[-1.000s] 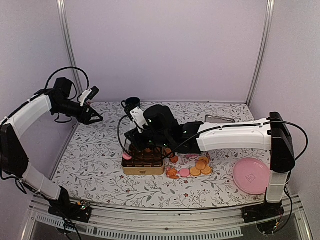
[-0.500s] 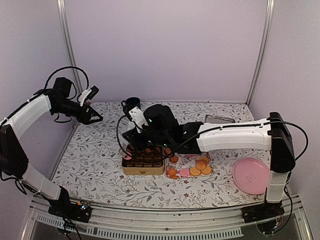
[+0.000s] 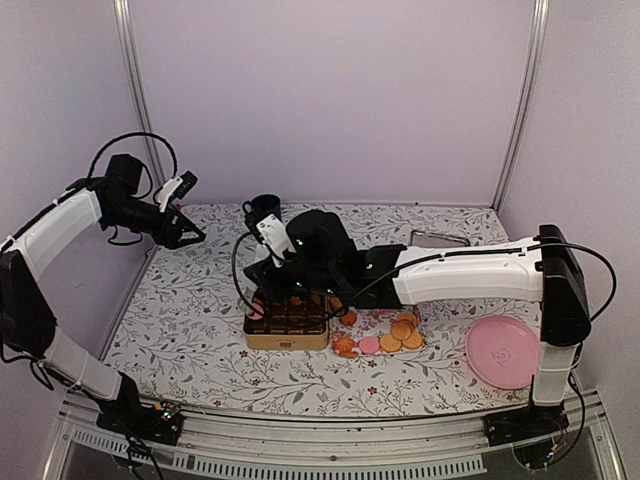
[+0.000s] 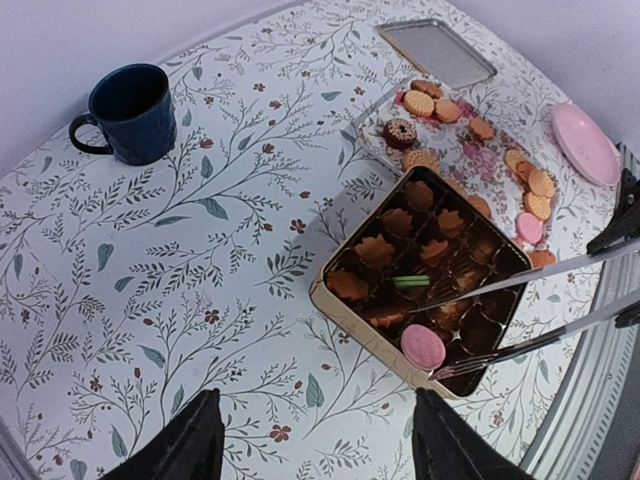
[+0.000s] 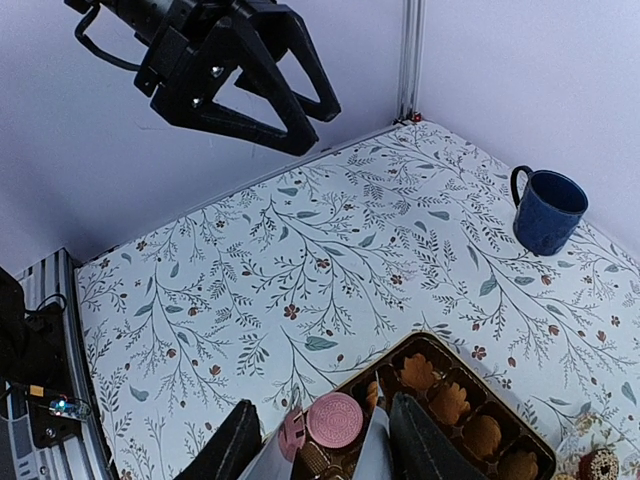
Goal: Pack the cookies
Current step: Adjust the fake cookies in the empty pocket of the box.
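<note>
A gold tin [image 3: 287, 337] with dark cells holds several golden leaf-shaped cookies [image 4: 376, 251] and a green one on edge [image 4: 410, 282]. A pink cookie [image 4: 423, 346] [image 5: 333, 419] [image 3: 255, 311] lies flat in a cell on the tin's left side, second from the front. My right gripper [image 3: 290, 285] [image 5: 330, 455] is shut on metal tongs [image 4: 520, 285] [image 5: 372, 450]. The tongs' blades stand apart over the tin, the lower tip beside the pink cookie. More loose cookies [image 3: 395, 335] [image 4: 440, 105] lie on a floral sheet right of the tin. My left gripper [image 3: 197, 238] [image 4: 320, 450] hangs open and empty, high at the far left.
A blue mug [image 3: 264, 209] [image 4: 130, 112] [image 5: 548, 210] stands behind the tin. The tin's lid [image 3: 438, 238] [image 4: 436, 52] lies at the back right. A pink plate [image 3: 503, 352] [image 4: 585, 143] sits near the right arm's base. Purple walls close in on three sides.
The tongs' blades have spread a little and the pink cookie now lies in a cell on the tin's left side. The left arm has not moved.
</note>
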{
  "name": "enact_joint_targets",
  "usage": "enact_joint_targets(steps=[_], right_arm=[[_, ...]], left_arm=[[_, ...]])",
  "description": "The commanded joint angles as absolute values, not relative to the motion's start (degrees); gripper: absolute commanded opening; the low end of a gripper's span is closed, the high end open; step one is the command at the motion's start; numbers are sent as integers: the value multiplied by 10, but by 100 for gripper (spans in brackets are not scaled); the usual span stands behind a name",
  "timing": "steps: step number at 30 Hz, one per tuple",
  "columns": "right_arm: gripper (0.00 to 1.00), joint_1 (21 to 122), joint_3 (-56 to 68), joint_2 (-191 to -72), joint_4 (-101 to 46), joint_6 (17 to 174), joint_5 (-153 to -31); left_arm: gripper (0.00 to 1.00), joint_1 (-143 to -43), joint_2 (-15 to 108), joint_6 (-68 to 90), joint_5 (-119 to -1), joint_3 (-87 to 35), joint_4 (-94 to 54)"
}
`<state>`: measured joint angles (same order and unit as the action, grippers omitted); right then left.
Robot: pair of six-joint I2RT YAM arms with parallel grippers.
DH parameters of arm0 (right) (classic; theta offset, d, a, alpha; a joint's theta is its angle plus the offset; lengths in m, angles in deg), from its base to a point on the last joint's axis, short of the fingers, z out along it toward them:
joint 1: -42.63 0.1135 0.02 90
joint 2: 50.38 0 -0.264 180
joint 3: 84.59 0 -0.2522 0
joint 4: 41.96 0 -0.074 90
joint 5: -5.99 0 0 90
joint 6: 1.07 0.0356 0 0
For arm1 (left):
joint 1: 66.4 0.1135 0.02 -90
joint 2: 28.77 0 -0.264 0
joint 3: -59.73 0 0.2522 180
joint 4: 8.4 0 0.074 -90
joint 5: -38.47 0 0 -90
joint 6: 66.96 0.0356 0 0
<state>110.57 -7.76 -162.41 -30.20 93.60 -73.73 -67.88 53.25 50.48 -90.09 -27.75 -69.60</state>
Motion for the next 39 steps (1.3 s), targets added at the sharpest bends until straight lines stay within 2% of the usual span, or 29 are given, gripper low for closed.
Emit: enact_joint_targets(steps=[1, 9, 26, 39], right_arm=[[44, 1111, -84, -1623, -314, 930, -730], [45, 1116, -71, -1611, -328, 933, -740], [45, 1117, -74, -1635, -308, 904, -676], [46, 1117, -46, -1595, -345, 922, -724]], left_arm=[[65, -673, 520, 511, -913, -276, -695], [65, -673, 518, 511, -913, -275, -696], [65, -673, 516, 513, -912, -274, -696], [65, -673, 517, 514, -912, -276, -698]])
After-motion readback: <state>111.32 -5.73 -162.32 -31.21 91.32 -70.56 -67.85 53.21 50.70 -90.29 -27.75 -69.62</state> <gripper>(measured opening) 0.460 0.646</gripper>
